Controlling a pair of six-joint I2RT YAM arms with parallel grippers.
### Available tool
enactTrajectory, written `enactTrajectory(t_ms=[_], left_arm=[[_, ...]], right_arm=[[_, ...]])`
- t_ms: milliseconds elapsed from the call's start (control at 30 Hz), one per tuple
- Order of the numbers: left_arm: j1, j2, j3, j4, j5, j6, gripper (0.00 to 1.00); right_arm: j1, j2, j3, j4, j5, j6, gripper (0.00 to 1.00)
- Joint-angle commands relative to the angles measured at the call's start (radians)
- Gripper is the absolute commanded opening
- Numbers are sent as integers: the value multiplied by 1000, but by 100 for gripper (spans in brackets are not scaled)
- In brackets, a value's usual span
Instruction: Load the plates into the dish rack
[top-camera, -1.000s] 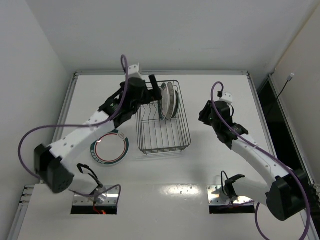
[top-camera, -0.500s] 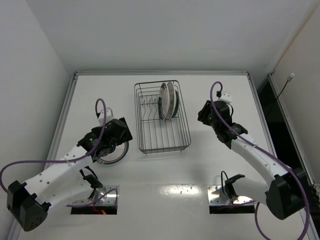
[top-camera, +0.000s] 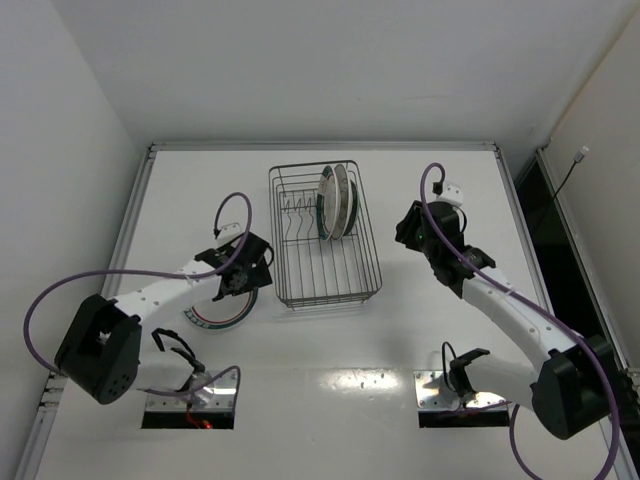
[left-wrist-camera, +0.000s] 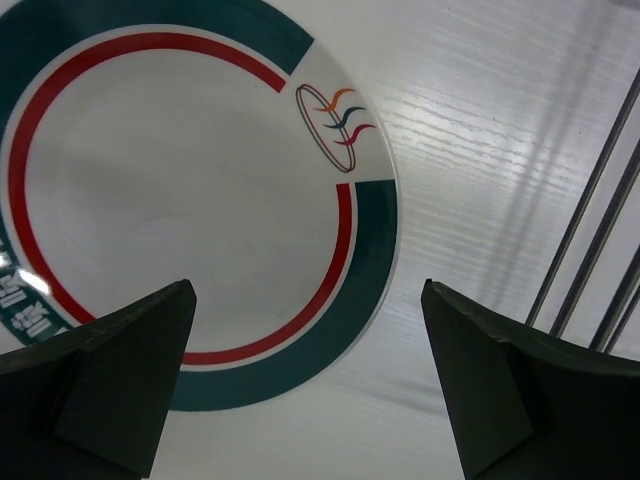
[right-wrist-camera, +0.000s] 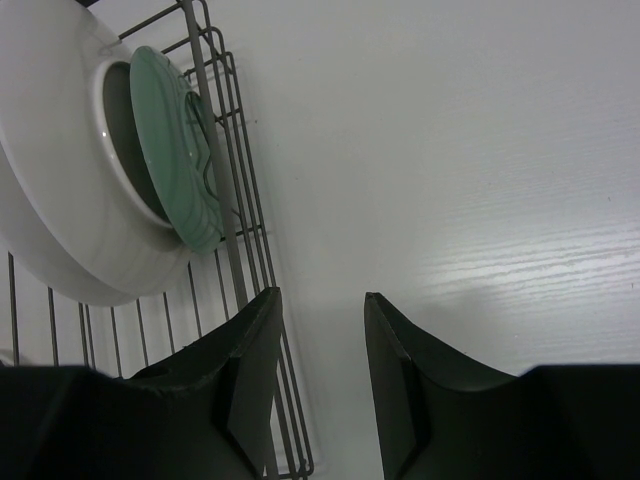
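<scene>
White table (top-camera: 420, 330) across the whole view, and at its centre the dish rack (top-camera: 325, 270). On edge in the rack's far right corner stands a big white plate (right-wrist-camera: 50, 200), with the small teal plate (right-wrist-camera: 175, 150) nested against it. Just left of the rack, flat on the table, lies a green-banded plate (left-wrist-camera: 190, 190). The left gripper (left-wrist-camera: 305, 300) hangs right over it, jaws spread wide, holding nothing. The right gripper (right-wrist-camera: 322, 310) sits beside the rack's right wall, jaws parted only narrowly, empty.
</scene>
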Motion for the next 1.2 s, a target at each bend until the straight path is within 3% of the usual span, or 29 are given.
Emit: enactTrajectory(t_ms=[0, 333, 633, 767, 867, 933, 967, 1033, 1167], left_arm=[[60, 38, -8, 90, 97, 67, 95], [129, 220, -5, 109, 119, 163, 90], [188, 248, -5, 100, 108, 164, 82], [188, 288, 4, 86, 53, 142, 54], [188, 334, 4, 86, 32, 121, 50], [188, 360, 4, 98, 31, 121, 42], [188, 372, 15, 98, 19, 121, 25], [188, 381, 26, 98, 19, 121, 4], [188, 390, 35, 98, 19, 131, 0]], right_arm=[[-3, -6, 7, 34, -5, 2, 35], [-23, -6, 7, 34, -14, 2, 35], [-32, -6, 7, 34, -25, 2, 35], [-32, -6, 7, 34, -25, 2, 35], [-32, -15, 7, 34, -25, 2, 35], [-42, -15, 7, 34, -25, 2, 35], [-42, -15, 7, 34, -25, 2, 35], [-42, -15, 7, 34, -25, 2, 35], [-42, -15, 7, 34, -25, 2, 35]])
